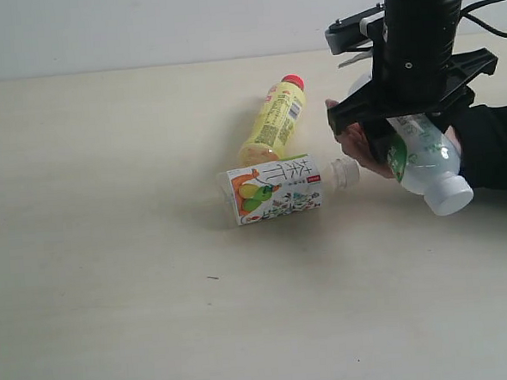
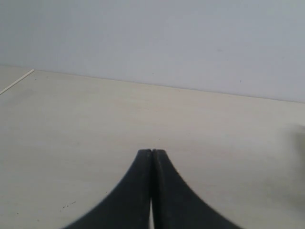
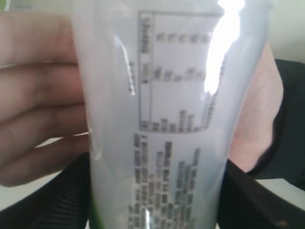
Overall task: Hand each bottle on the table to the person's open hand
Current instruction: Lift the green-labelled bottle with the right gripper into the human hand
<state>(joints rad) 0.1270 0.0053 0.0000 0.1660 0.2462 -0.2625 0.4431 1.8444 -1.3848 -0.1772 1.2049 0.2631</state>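
The table [image 1: 115,319] lies under the right gripper [image 1: 408,133], so a bottle let go too soon would likely drop onto it and roll. This gripper's fingers [image 3: 62,200] are clamped on the white-capped bottle [image 1: 426,160], whose cap slants downward. The person's open hand [image 1: 356,142] sits just behind the fingers, by the bottle; whether it touches is unclear, and an unready palm risks a fumble. The fruit-label bottle [image 1: 275,189] and yellow bottle [image 1: 275,120] lie well apart from the fingers. The left gripper [image 2: 152,153] has its fingers pressed together, empty.
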